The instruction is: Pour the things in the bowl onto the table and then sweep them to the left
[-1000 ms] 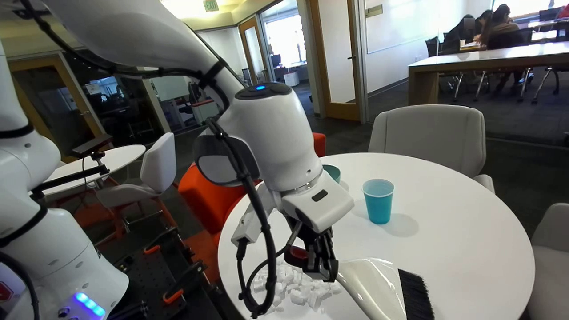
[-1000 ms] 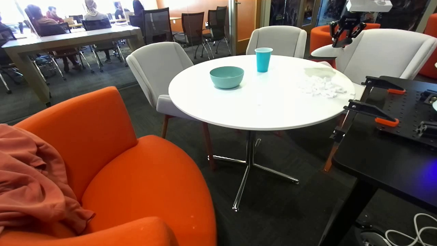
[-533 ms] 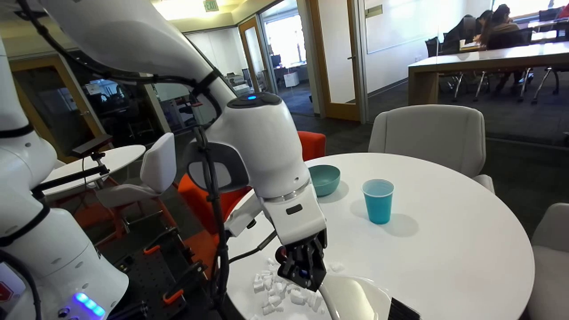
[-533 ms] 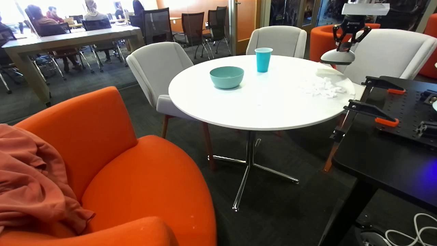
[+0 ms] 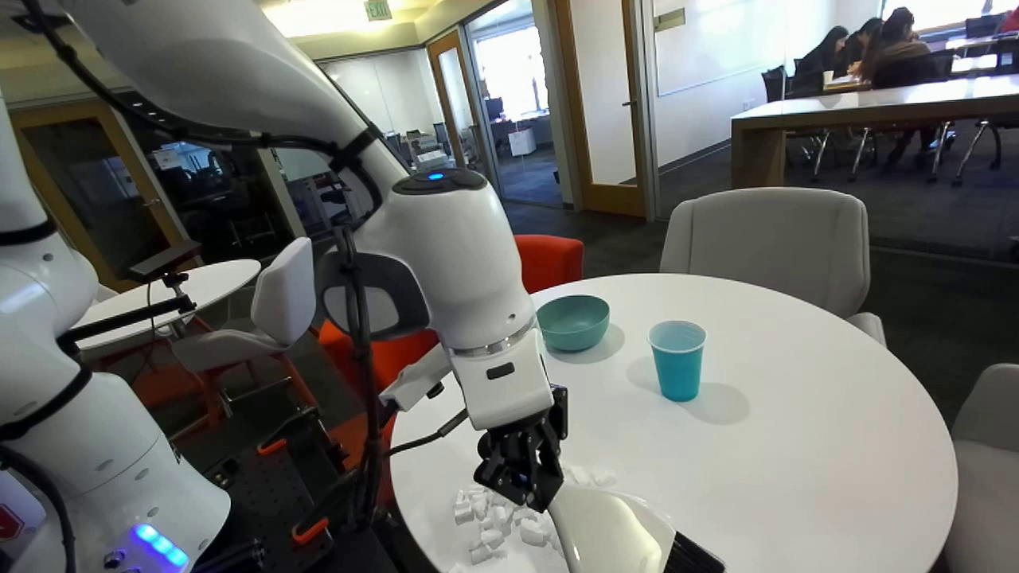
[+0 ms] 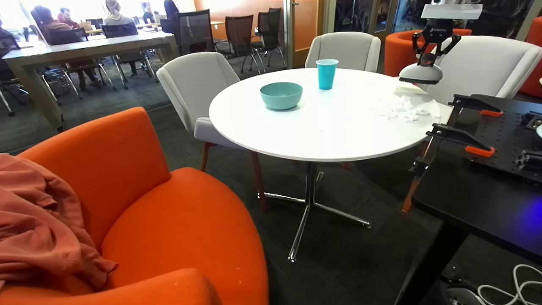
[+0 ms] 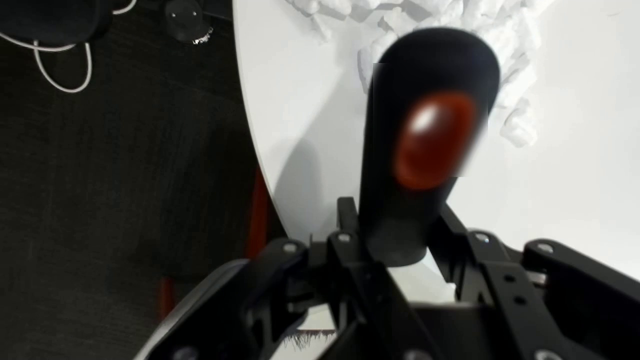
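My gripper [image 5: 529, 487] is shut on the dark, red-marked handle [image 7: 435, 135] of a white brush [image 5: 609, 529], which hangs tilted with its black bristles [image 5: 691, 555] angled down. In an exterior view the brush [image 6: 421, 74] shows at the table's edge; I cannot tell whether the bristles touch the top. The things, a loose heap of small white bits [image 5: 493, 521], lie on the round white table [image 5: 796, 446], close beside the brush and partly behind it. In the wrist view the bits [image 7: 500, 45] show past the handle. Upright and apart stands the teal bowl [image 6: 281, 96].
A taller light-blue cup [image 5: 677, 362] stands on the table near the bowl. White chairs [image 5: 768, 247] and an orange armchair [image 6: 178, 212] surround the table. The black robot bench [image 6: 487, 178] with its clamps borders the side where the bits lie.
My arm has come back toward its base and kept the brush at about the same height. The bowl shows fully from behind the arm. The bits look unmoved.
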You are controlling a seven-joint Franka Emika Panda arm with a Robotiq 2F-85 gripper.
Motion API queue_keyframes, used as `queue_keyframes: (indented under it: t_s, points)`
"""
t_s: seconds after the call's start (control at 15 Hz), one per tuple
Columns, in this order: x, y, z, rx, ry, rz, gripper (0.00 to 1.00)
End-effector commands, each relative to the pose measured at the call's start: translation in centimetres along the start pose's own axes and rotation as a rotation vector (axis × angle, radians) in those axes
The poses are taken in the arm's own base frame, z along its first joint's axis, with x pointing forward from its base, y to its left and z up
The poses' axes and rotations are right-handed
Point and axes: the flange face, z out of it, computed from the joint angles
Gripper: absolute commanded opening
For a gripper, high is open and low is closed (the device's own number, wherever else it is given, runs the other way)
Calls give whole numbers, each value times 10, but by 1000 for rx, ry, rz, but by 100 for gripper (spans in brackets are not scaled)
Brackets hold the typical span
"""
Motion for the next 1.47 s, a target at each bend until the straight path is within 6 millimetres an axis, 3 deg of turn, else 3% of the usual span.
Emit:
queue_keyframes:
  t_s: [0.0,0.33,0.8,1.07,1.4]
  points:
    - [-4,-1,-3,31,-24,66,13]
    - [-32,-8,2,55,-155,312,13]
    - [-56,-24,13,15,-217,575,13]
    - [-87,-54,11,-10,-282,566,13]
    - [-135,-105,8,-23,-335,481,13]
